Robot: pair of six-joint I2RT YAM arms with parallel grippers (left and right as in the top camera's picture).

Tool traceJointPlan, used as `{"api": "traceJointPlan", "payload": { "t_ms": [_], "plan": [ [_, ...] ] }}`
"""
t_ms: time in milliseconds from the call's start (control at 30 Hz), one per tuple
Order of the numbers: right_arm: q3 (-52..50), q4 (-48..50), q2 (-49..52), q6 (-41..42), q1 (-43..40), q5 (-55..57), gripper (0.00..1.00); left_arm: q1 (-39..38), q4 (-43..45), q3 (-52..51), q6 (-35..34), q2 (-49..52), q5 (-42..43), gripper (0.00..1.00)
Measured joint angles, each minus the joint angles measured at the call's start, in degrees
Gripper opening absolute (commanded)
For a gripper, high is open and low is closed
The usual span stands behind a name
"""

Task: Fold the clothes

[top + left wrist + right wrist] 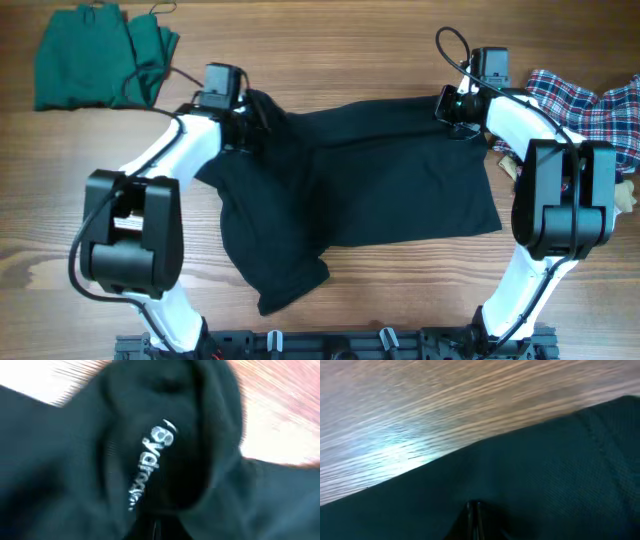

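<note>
A black shirt (370,185) lies spread across the middle of the wooden table, its lower left part bunched. My left gripper (243,122) is shut on its upper left corner, where the cloth is gathered. In the left wrist view the black fabric (75,460) fills the frame and shows a white logo (150,462). My right gripper (456,110) is shut on the shirt's upper right edge. In the right wrist view the closed fingertips (474,510) pinch the black cloth (560,475) next to the bare wood.
A folded green garment (95,55) lies at the far left back corner. A red and blue plaid shirt (590,105) lies crumpled at the right edge, beside my right arm. A black rail (330,345) runs along the table's front edge.
</note>
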Motion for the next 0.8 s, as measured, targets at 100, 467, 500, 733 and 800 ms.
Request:
{"api": "traceJointPlan", "payload": {
  "t_ms": [100, 467, 500, 733, 800],
  "plan": [
    [0.20, -1.20, -0.31, 0.00, 0.00, 3.32, 0.09, 1.86, -0.33, 0.00, 0.02, 0.00, -0.20, 0.06],
    [0.26, -1.53, -0.44, -1.07, -0.50, 5.86, 0.19, 1.60, 0.24, 0.00, 0.74, -0.07, 3.39, 0.06],
    [0.24, -1.44, -0.44, -1.27, -0.57, 5.68, 0.18, 1.11, 0.28, 0.00, 0.85, -0.28, 3.61, 0.07],
    [0.24, -0.50, -0.42, -1.49, -1.31, 4.24, 0.18, -5.18, 3.26, 0.20, 1.86, -7.17, 5.14, 0.09],
    [0.22, -0.46, -0.44, -1.49, -1.42, 4.02, 0.18, -5.99, 3.41, 0.24, 1.70, -6.69, 5.29, 0.09]
  ]
}}
